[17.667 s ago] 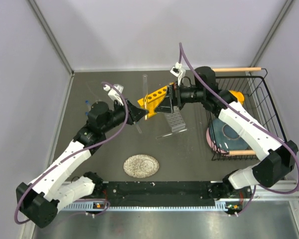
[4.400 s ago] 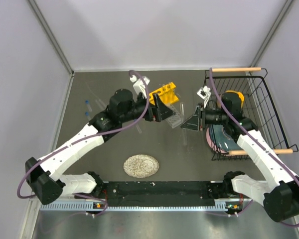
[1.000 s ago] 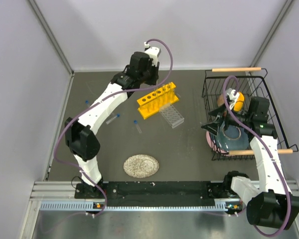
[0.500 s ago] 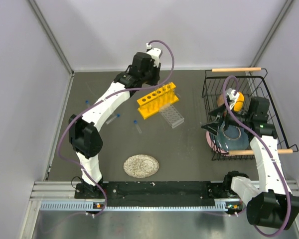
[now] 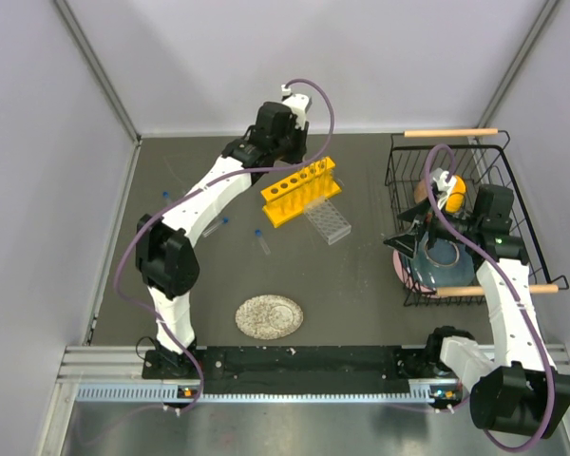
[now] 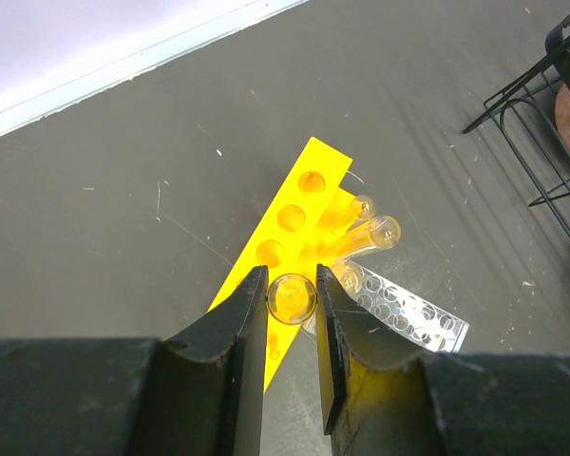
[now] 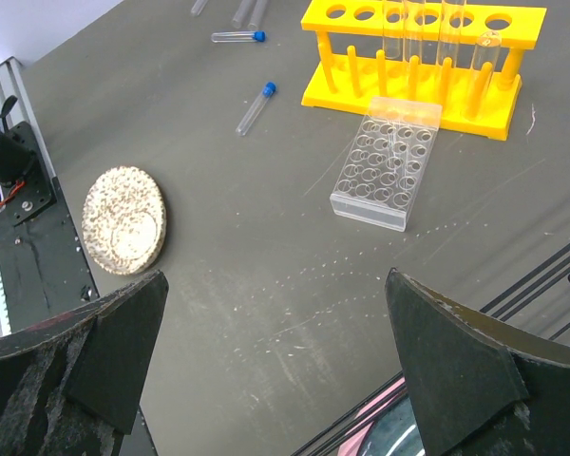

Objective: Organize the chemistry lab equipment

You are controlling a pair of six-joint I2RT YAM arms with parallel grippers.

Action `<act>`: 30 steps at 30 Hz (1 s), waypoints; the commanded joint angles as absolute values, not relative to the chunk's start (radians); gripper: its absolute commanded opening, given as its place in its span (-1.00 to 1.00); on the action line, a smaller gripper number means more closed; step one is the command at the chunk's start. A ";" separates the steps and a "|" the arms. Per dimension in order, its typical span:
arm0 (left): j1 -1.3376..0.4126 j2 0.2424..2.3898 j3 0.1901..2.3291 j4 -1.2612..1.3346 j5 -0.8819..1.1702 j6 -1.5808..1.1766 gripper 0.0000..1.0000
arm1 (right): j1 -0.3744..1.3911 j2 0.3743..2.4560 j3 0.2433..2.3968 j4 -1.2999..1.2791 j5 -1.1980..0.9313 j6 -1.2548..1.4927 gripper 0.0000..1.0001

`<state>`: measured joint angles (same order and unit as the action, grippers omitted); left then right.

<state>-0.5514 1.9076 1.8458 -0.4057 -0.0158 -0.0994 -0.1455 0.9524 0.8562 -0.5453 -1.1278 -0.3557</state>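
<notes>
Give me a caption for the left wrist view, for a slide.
Left gripper holds a glass tube above the yellow rack.

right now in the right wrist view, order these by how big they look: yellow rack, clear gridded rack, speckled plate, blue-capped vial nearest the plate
1. yellow rack
2. clear gridded rack
3. speckled plate
4. blue-capped vial, smallest by far

Wide bare tabletop (image 5: 361, 285) between plate (image 5: 269, 316) and clear rack (image 5: 327, 221), and from clear rack across to basket (image 5: 391, 176) wall. Clear rack lies just beside yellow rack (image 5: 301, 190); no lane there. Left gripper (image 6: 291, 285), clamped on a tube (image 6: 292, 299), hangs over yellow rack; three holes (image 6: 291, 218) at one end open, standing tubes (image 7: 449, 28) fill other end. Loose vials (image 5: 215, 226) litter left side.
</notes>
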 commanded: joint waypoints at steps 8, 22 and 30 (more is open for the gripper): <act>-0.548 1.881 1.827 -0.350 -0.015 -0.100 -0.83 | -0.155 0.957 0.867 -0.500 -1.147 -0.374 0.97; -0.548 1.816 1.838 -0.371 -0.028 -0.091 -0.83 | -0.155 0.959 0.864 -0.500 -1.150 -0.377 0.97; -0.548 1.772 1.806 -0.374 -0.022 -0.089 -0.83 | -0.156 0.959 0.862 -0.502 -1.150 -0.379 0.97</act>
<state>-0.5503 1.8473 1.8217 -0.4042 -0.0204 -0.1005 -0.1463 0.9577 0.8562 -0.5446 -1.1275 -0.3569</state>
